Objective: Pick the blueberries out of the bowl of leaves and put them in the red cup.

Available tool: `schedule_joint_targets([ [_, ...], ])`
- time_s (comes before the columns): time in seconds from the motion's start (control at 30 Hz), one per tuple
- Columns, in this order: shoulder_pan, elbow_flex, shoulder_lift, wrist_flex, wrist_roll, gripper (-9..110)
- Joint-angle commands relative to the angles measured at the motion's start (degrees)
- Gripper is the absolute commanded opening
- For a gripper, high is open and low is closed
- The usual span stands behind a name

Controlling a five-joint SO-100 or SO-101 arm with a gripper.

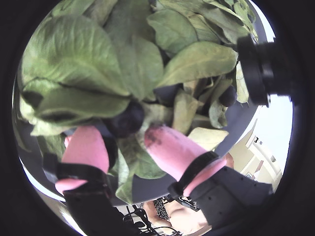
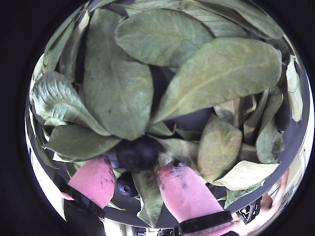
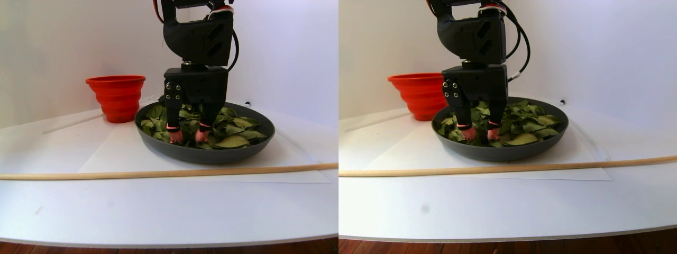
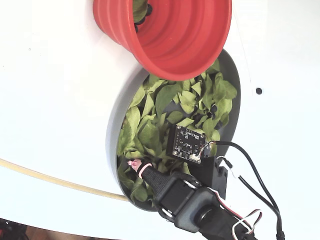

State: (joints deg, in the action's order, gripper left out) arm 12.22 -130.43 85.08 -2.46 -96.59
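— Blueberries? One dark blueberry (image 2: 138, 153) sits right between the pink fingertips (image 2: 183, 189) in a wrist view, among the leaves (image 2: 118, 93), with a second berry (image 2: 126, 187) lower down by the left pad.

— Is it gripped?

— Jaws are spread, a pad on each side of the berry; I can't tell if either touches it. In a wrist view the gripper (image 1: 120, 135) straddles that same berry, and another one (image 1: 227, 96) shows off to the right.

— And from the side?

— The stereo pair hides the berries, but shows the arm dipped into the dark bowl (image 3: 211, 155), the red cup (image 3: 116, 98) just beside it. The fixed view looks into the cup's mouth.
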Motion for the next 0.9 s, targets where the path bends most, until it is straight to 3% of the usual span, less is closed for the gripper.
schedule_joint_targets([
  [0.0,1.1,1.2,0.4,-0.8,-0.7,17],
  [0.87,2.0,4.0,0.5,-1.1,-2.7,18],
])
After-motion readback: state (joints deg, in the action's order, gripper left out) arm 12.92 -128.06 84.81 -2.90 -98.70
